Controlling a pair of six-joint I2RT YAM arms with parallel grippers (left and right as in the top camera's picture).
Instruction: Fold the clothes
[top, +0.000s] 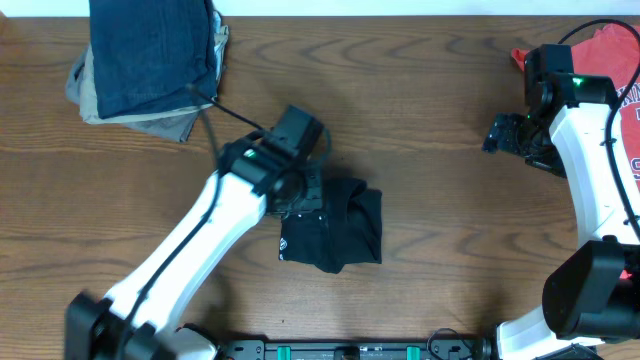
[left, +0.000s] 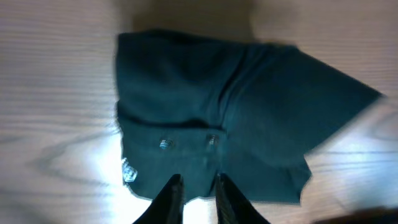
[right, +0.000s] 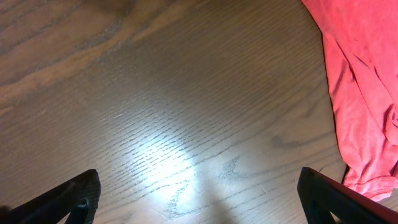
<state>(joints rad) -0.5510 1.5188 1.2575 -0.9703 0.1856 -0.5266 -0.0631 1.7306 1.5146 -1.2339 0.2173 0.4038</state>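
The black T-shirt (top: 340, 230) lies folded into a small packet at the table's middle front. In the left wrist view it (left: 249, 106) fills the frame, with small white lettering near its near edge. My left gripper (top: 300, 192) is at the packet's upper-left edge. Its fingers (left: 198, 185) are close together with nothing between the tips. The coral-red T-shirt (top: 618, 60) lies at the far right under my right arm and shows in the right wrist view (right: 367, 81). My right gripper (top: 500, 133) is wide open over bare wood (right: 196, 205), left of the red shirt.
A stack of folded clothes (top: 150, 60), dark blue denim on top of grey pieces, sits at the back left corner. The wooden table (top: 440, 90) lies between the two arms. A black rail (top: 350, 350) runs along the front edge.
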